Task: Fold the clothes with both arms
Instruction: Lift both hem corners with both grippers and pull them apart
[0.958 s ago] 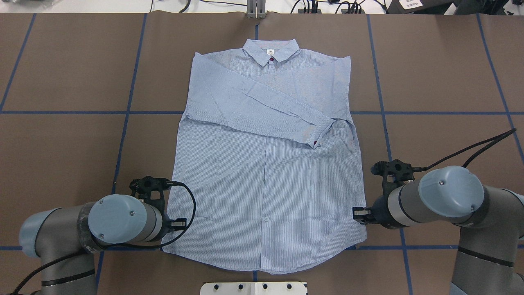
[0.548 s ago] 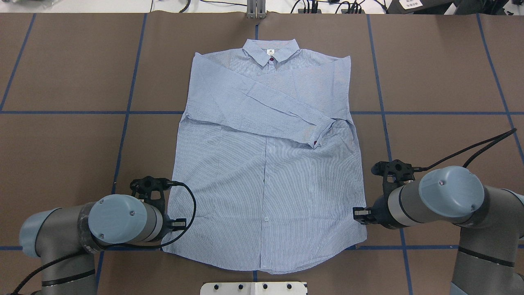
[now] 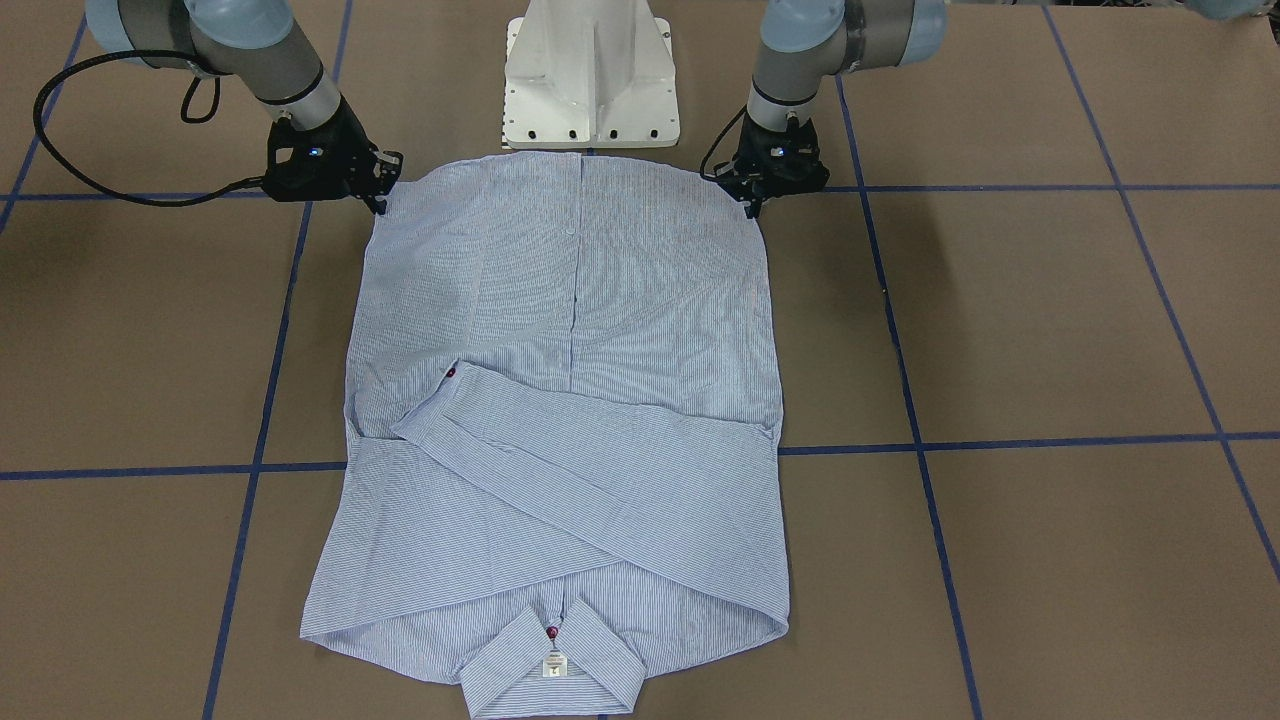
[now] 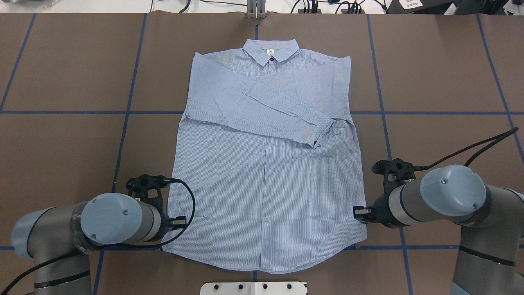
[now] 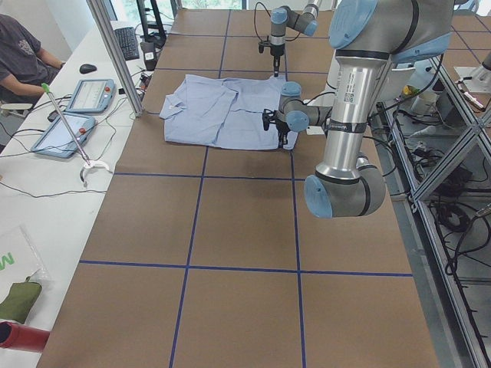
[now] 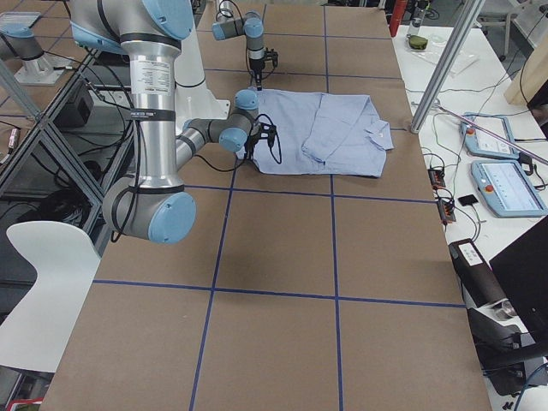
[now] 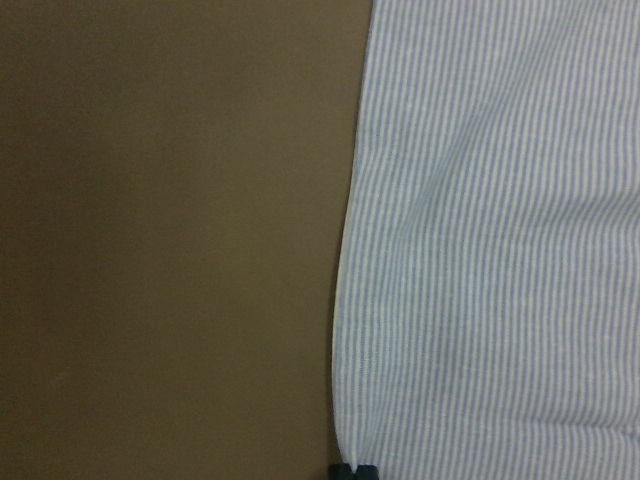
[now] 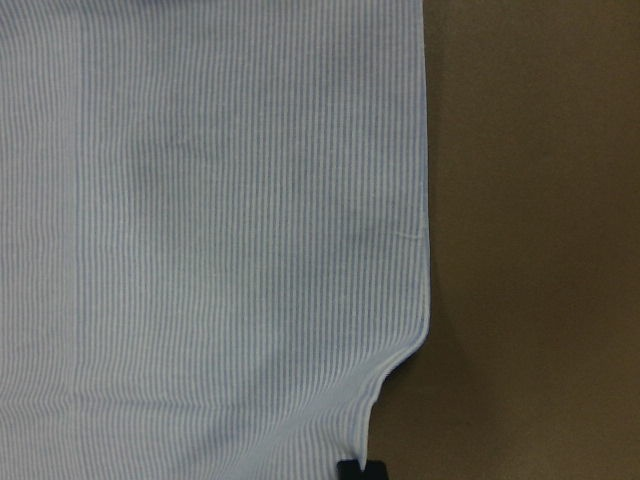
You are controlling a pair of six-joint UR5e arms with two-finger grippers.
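The light blue striped shirt (image 4: 266, 184) lies flat on the brown table, collar (image 4: 270, 51) at the far side, and both sleeves are folded across the chest. My left gripper (image 3: 755, 207) is at the hem corner on my left, with its fingertips closed on the shirt's edge in the left wrist view (image 7: 352, 470). My right gripper (image 3: 381, 203) is at the hem corner on my right. In the right wrist view (image 8: 362, 468) the cloth (image 8: 220, 200) is drawn to a point into its closed fingertips. In the overhead view both wrists hide the fingers.
The white pedestal base (image 3: 590, 80) stands just behind the hem. Blue tape lines (image 4: 127, 112) grid the brown table (image 4: 61, 143). A metal post (image 4: 256, 10) stands at the far edge. An operator (image 5: 27, 54) and tablets (image 5: 65, 134) are at a side desk.
My left arm's elbow has shifted slightly outward to the left. The shirt and the right arm look unchanged.
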